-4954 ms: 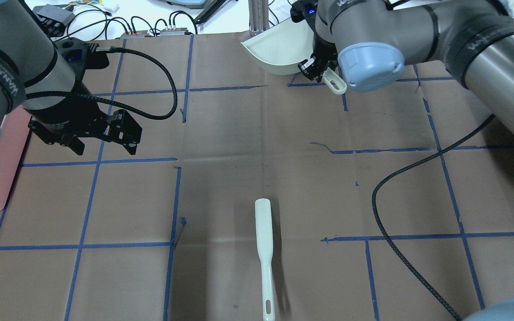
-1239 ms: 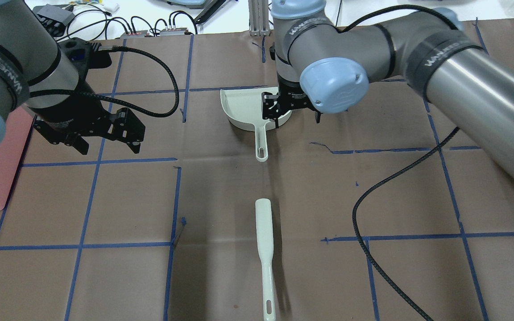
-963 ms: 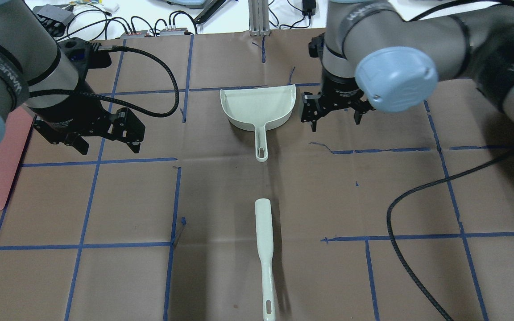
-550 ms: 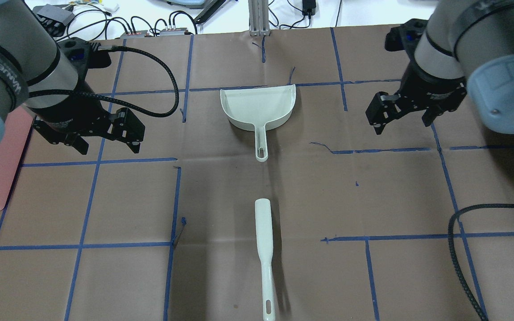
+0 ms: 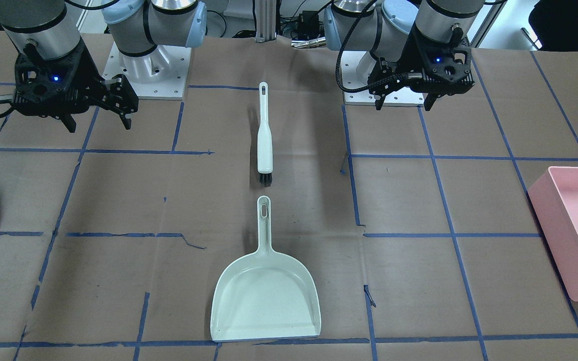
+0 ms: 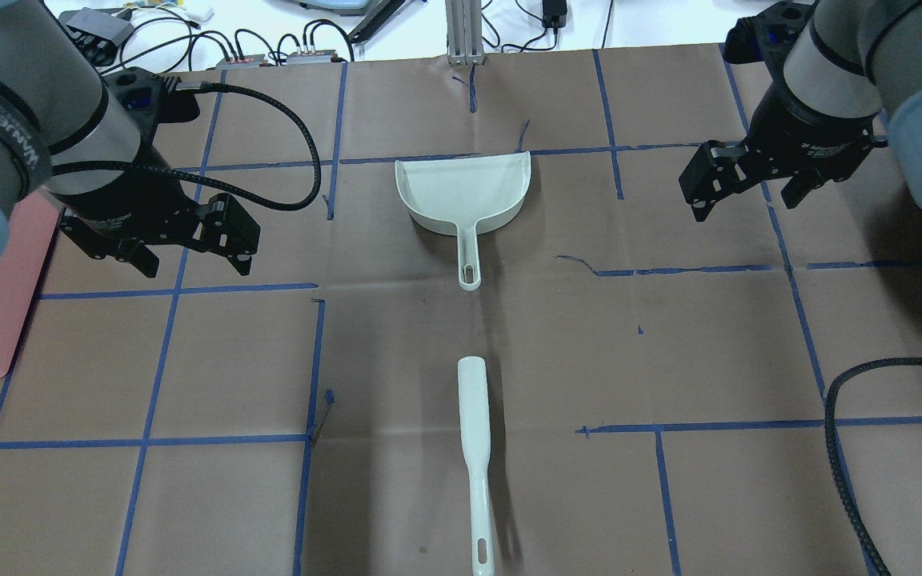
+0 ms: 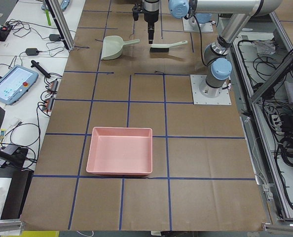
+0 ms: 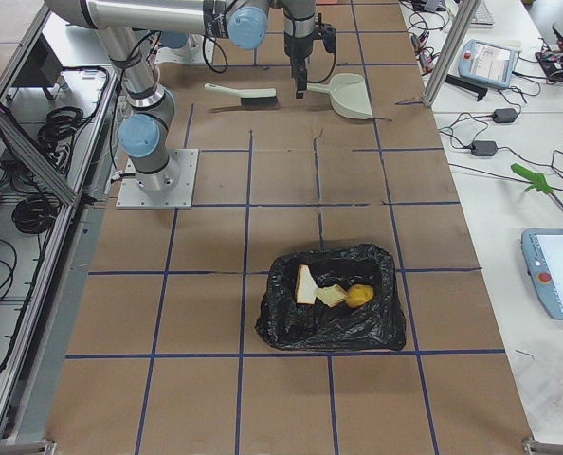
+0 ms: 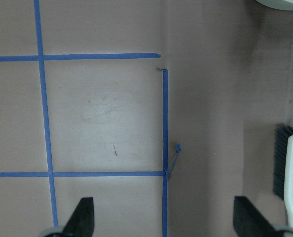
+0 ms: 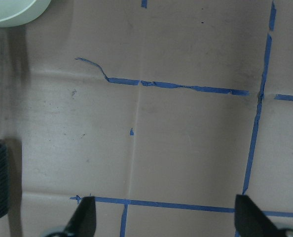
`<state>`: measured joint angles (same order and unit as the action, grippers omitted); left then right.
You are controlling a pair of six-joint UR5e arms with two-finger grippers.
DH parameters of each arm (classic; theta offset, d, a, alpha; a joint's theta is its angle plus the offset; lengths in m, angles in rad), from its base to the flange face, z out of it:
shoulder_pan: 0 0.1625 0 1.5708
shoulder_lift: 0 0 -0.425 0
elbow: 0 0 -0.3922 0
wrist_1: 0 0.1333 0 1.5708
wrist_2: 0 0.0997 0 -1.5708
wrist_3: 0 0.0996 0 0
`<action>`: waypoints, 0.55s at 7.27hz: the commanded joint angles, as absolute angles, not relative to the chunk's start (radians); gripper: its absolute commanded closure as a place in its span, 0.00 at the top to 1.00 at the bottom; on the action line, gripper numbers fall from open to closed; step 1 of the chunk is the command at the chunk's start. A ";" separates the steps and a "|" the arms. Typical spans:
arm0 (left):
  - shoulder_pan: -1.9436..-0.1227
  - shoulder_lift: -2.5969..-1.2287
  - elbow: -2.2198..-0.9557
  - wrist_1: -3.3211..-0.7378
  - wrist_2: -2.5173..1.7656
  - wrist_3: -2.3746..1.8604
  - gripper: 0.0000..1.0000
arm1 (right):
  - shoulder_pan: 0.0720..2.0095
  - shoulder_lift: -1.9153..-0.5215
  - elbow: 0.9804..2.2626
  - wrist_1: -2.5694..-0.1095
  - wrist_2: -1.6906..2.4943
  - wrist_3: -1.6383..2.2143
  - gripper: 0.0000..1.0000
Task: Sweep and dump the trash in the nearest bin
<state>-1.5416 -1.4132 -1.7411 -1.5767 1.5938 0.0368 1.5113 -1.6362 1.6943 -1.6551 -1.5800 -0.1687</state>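
The trash, a yellow-brown lump (image 8: 359, 296) and two bread-like slices (image 8: 307, 284), lies inside the black bin (image 8: 286, 327), seen only in the exterior right view. The pale green dustpan (image 6: 465, 192) lies flat at mid-table and looks empty. The brush (image 6: 473, 432) lies in line with its handle. My left gripper (image 6: 193, 268) is open and empty, left of the dustpan. My right gripper (image 6: 743, 206) is open and empty, well to the dustpan's right. Both hover over bare table in the wrist views (image 9: 164, 219) (image 10: 164, 219).
A pink tray (image 5: 575, 225) stands at the table's end on my left. A black cable (image 6: 837, 448) loops over the table at my right. Blue tape lines grid the brown table cover. Cables and boxes (image 6: 269, 56) lie beyond the far edge.
My right gripper brought the dustpan from the far edge to mid-table, set it down flat, let go and moved off right. The left arm and the brush have not moved.
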 commanded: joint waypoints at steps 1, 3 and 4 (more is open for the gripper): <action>-1.542 -1.414 -1.741 -1.577 1.594 0.037 0.99 | 1.571 -1.579 1.645 -1.654 -1.597 -0.130 1.00; -1.542 -1.414 -1.741 -1.577 1.594 0.037 0.99 | 1.569 -1.568 1.644 -1.646 -1.598 -0.149 1.00; -1.542 -1.414 -1.740 -1.575 1.594 0.037 0.99 | 1.566 -1.569 1.644 -1.649 -1.598 -0.152 1.00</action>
<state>-1.5417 -1.4147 -1.7407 -1.5766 1.5938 0.0368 1.5678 -1.5720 1.6437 -1.6481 -1.5979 -0.1440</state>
